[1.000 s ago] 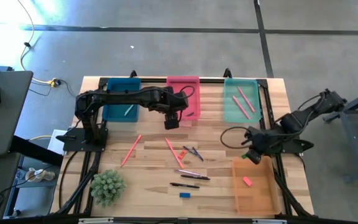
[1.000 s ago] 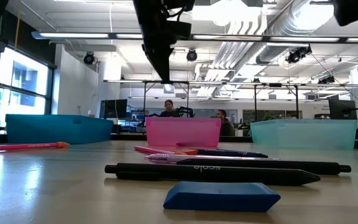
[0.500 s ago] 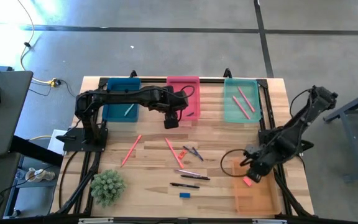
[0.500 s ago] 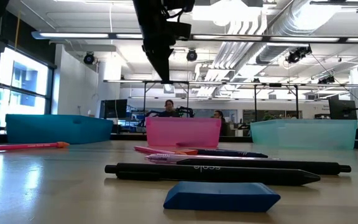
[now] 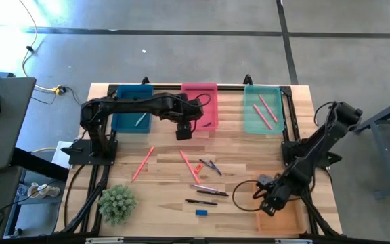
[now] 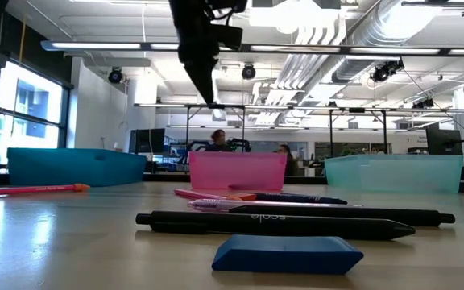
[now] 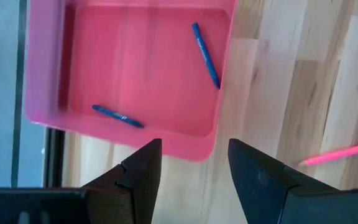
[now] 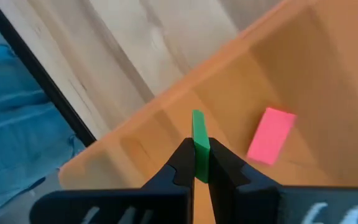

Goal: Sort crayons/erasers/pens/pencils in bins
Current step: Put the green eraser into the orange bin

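While the big table (image 5: 168, 146) of pale wooden planks holds everything, the see-through orange plastic bin (image 5: 286, 220) sits at its front right corner. The smooth pink plastic tray (image 5: 200, 102) is far from the orange bin, at the back. The right gripper (image 5: 268, 205) bends down over the orange bin's rim, its jaws squeezed tight on a small flat green eraser (image 8: 199, 144). A chunky pink eraser (image 8: 271, 135) lies inside that bin. The left gripper (image 5: 183, 131) hangs far off beside the pink tray, jaws apart and holding nothing.
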### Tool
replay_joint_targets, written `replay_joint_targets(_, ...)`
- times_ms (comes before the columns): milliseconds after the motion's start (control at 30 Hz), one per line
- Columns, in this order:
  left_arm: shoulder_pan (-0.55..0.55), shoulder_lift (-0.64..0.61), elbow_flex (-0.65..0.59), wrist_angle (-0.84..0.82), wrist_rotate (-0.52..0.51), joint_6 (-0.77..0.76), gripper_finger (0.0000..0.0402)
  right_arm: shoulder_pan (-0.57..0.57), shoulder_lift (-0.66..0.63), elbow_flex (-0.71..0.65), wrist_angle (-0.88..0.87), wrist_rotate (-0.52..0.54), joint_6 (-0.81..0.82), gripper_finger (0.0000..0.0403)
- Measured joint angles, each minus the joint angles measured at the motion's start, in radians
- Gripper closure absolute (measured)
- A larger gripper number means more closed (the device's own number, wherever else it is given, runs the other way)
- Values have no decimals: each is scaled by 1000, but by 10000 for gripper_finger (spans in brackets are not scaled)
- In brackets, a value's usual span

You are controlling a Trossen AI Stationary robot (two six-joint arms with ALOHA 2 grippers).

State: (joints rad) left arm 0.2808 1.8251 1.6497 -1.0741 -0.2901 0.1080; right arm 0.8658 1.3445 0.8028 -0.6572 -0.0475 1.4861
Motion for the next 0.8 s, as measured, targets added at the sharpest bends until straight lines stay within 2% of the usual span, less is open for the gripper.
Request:
replay_joint_targets(200,18,-83,0,-77,3,-9,229,6,90,0,77,-82,17,396)
replay_joint_targets(467,52,-215,-5,-88,-5,-63,229,6,122,0,138,-110,82,380)
replay_joint_targets(667,66,-349,-180,-26,-6,-119,229,6,120,0,133,-117,114,333)
replay_joint_targets(800,66,-440,-331,93,16,-166,229,5,100,0,117,-123,124,301)
